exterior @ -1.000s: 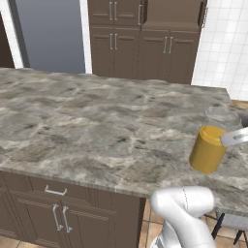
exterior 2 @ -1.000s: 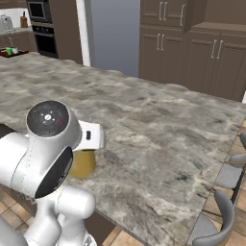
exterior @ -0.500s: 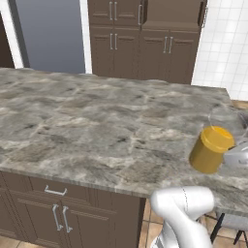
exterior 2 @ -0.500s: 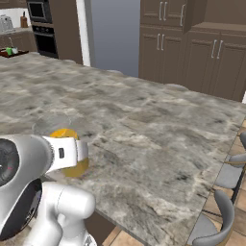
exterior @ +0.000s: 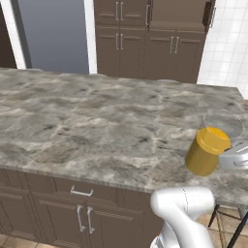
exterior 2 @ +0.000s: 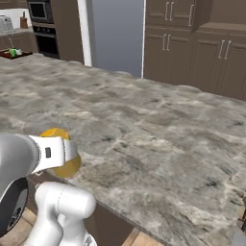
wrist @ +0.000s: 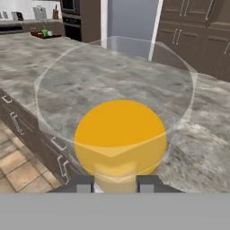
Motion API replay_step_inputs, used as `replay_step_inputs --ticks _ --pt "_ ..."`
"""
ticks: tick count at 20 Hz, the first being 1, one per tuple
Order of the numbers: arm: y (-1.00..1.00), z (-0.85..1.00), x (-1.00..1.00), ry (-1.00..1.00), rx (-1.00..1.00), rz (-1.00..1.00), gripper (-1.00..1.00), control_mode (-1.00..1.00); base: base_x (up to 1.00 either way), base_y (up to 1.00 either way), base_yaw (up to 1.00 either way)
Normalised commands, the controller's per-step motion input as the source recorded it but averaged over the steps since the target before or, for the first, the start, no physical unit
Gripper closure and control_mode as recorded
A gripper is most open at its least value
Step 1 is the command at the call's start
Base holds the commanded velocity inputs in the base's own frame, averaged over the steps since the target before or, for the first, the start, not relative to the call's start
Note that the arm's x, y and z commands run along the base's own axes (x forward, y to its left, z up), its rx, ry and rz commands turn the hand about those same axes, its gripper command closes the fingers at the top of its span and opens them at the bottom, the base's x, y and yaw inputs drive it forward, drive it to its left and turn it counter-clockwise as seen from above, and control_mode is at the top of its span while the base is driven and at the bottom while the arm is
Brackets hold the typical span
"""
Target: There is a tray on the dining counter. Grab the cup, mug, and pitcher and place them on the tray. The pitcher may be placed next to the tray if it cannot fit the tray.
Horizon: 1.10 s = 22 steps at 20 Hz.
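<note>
My gripper [wrist: 116, 183] is shut on the pitcher [wrist: 120, 137], a yellow-orange cylinder with a clear glass top [wrist: 116, 76]. In the left base view the pitcher [exterior: 204, 151] hangs tilted at the right end of the dining counter [exterior: 97, 121], with the gripper [exterior: 226, 156] on its right side. From the right base view the white hand covers part of the pitcher [exterior 2: 67, 167]. The red-brown tray [exterior 2: 6, 54] lies far off at the counter's other end, and the green cup [exterior 2: 18, 51] stands on it. I cannot make out the mug.
Dark brown cabinets [exterior: 145, 38] and a grey fridge panel [exterior: 53, 34] stand behind the counter. An oven column [exterior 2: 43, 24] is at the back left. Stool frames [exterior: 232, 227] sit below the counter's right end. The marbled top [exterior 2: 168, 134] stretches wide between pitcher and tray.
The arm has swung lower and the hand has rolled, so the pitcher now leans over. The pitcher stays in the grip near the counter's right end.
</note>
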Motion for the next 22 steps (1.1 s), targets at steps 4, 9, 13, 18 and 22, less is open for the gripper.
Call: replay_step_inputs --ticks 4,9,13,18,22 --pt "0.00 0.00 0.00 0.00 0.00 0.00 1.00 1.00 0.16 1.00 -0.19" --pt "0.00 0.00 0.00 0.00 0.00 0.00 1.00 1.00 0.27 1.00 -0.18" --pt "0.00 0.00 0.00 0.00 0.00 0.00 1.00 1.00 0.44 1.00 -0.20" --pt "0.00 0.00 0.00 0.00 0.00 0.00 1.00 1.00 0.21 1.00 -0.10" --pt "0.00 0.00 0.00 0.00 0.00 0.00 1.00 1.00 -0.94 1.00 0.00"
